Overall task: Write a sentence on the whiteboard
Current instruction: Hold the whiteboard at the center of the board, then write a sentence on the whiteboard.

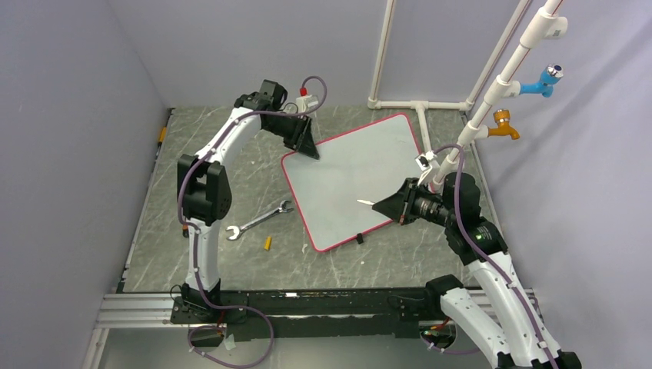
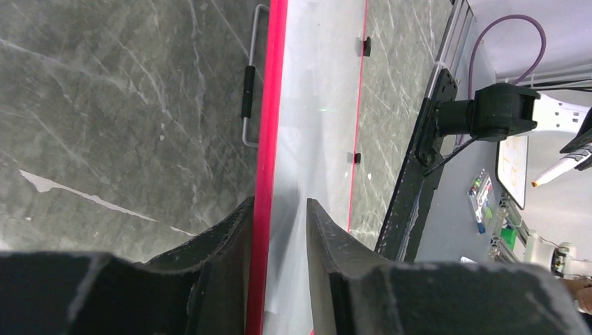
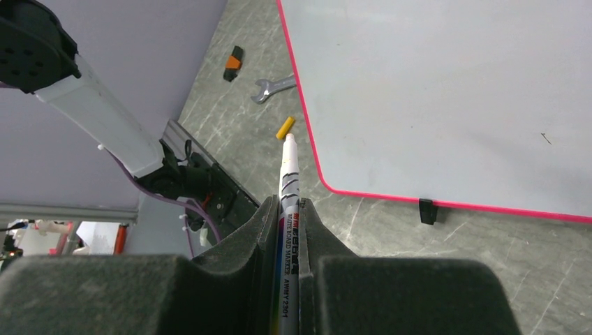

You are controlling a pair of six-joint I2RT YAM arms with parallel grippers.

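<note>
L tool (image 2: 279, 204) closing on whiteboard (image 1: 361, 165) rim; R tool (image 3: 287, 204) pinches uncapped marker (image 3: 288, 167).

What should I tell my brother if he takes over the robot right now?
The left pincer is closing on the whiteboard at its far-left rim.
The right pincer is shut on the marker, bare tip over the board's near part.
A yellow cap lies on the table beside the board.
Done: marker gripped.
Left: the whole sentence; the board looks blank.

Wrench (image 1: 260, 220) and yellow cap (image 1: 267, 243) just left of whiteboard (image 1: 346, 169)
</note>
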